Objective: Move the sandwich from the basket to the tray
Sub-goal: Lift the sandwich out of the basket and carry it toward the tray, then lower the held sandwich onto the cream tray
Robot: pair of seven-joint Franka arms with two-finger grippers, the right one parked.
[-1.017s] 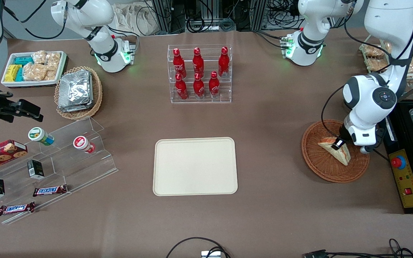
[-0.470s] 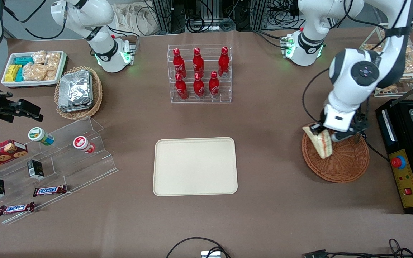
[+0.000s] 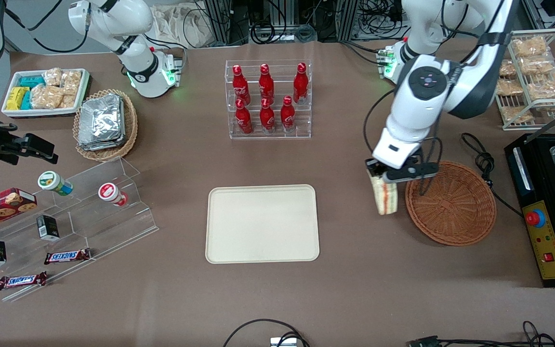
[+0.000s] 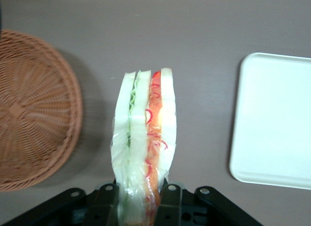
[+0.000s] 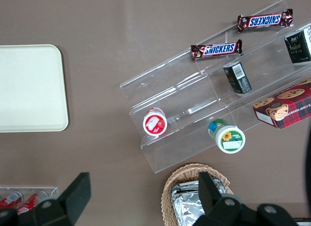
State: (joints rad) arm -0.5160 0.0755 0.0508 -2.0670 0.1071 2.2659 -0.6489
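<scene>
— What do you have around the jaws now?

— You have the tray (image 3: pixel 262 223) lying flat to one side of them, toward the parked arm's end, with part of it cut off in the wrist view. The basket (image 3: pixel 451 203) sits just beside them toward the working arm's end; its rim is also cut off there.

— And the sandwich?

— Your gripper (image 3: pixel 382 174) holds the sandwich (image 3: pixel 385 195) between closed jaws, above bare table between basket and tray. It hangs edge-on, stripes showing (image 4: pixel 144 138). The gripped end is hidden between the fingers (image 4: pixel 169 197).
</scene>
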